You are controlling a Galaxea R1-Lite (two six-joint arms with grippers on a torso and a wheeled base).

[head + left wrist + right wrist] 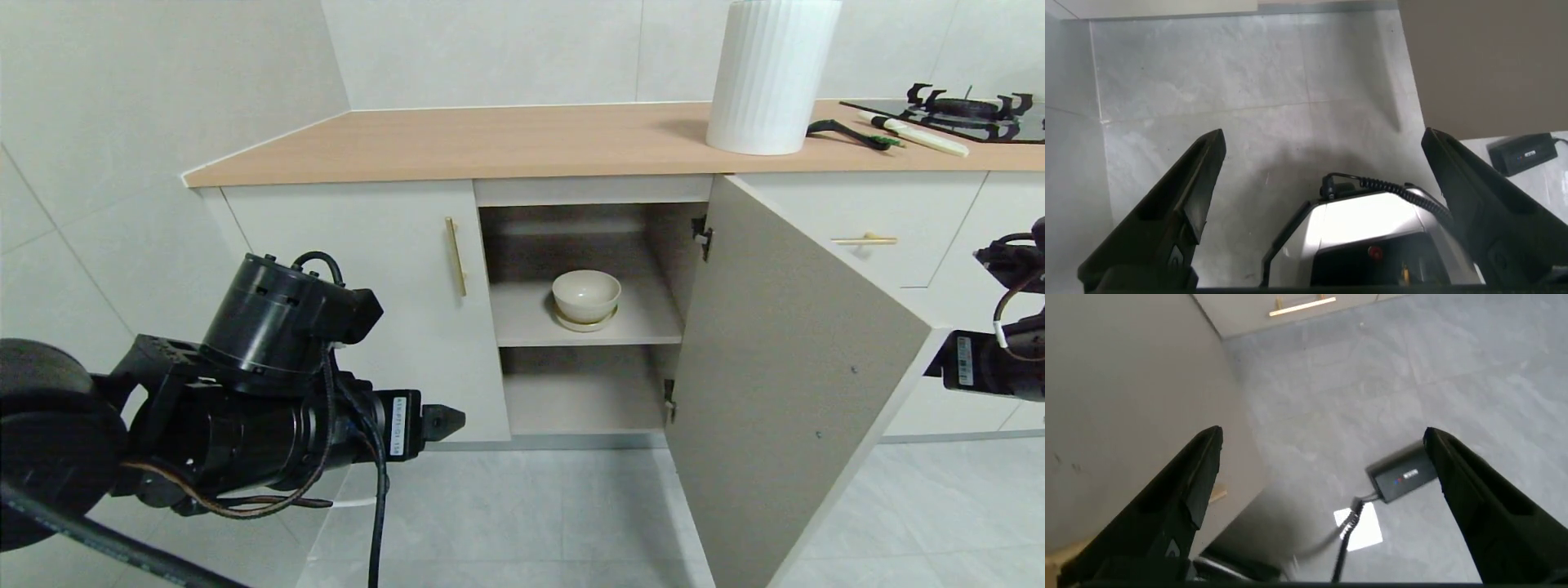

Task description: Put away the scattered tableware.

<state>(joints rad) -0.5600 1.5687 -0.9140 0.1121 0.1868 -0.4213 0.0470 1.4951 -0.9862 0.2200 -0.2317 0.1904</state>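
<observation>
A cream bowl (586, 294) is seen at the centre of the frame, set on a saucer (584, 324) on the upper shelf (645, 320) of the open cabinet (571, 224). The print on a white sticker (397, 426) at lower left cannot be read. The left gripper (1323, 135) and the right gripper (1323, 433) are shown with jaws spread wide above the floor tiles (1372, 384).

Left arm (245, 408) lay extended forward and low, right arm (1000, 363) sat far right; left gripper (1323, 139) and right gripper (1321, 437) each had jaws parted wide.
</observation>
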